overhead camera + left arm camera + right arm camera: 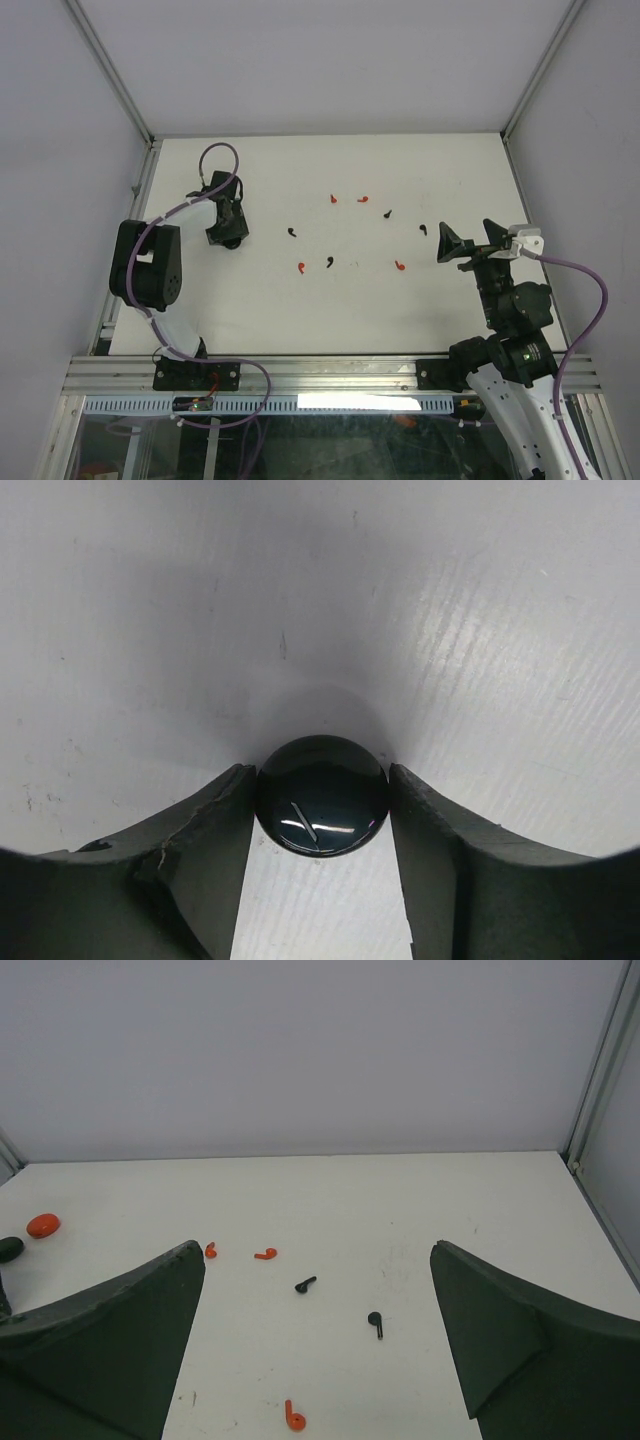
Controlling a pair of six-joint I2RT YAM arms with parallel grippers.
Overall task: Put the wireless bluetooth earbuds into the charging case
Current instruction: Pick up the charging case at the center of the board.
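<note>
While the left gripper [322, 780] stands low over the white table [450, 170], its jaws are half apart and set against a round black disc [322, 796], one finger [215, 830] at the disc's left edge and the other at its right, both seeming to touch it. The disc lies flat on the table with its glossy domed top facing up. No seam or opening shows on it, so what it holds cannot be told. From above, this gripper [230, 235] sits at the left of the table, well apart from the earbuds. The right gripper [468, 240] hovers at the right side with its jaws as wide apart as they go, and nothing is between them or touching them. In the right wrist view its two dark fingers [120, 1340] frame several earbuds lying further off on the table. The wireless bluetooth earbuds [329, 263] lie loose on the table between the two arms, four red and four black, each on its own and none touching another or either gripper. Two red ones lie side by side towards the far edge. The nearest black one [424, 229] is just beside the right gripper's fingertips. A round red disc [43, 1225] rests on the table at the far left of the right wrist view.
</note>
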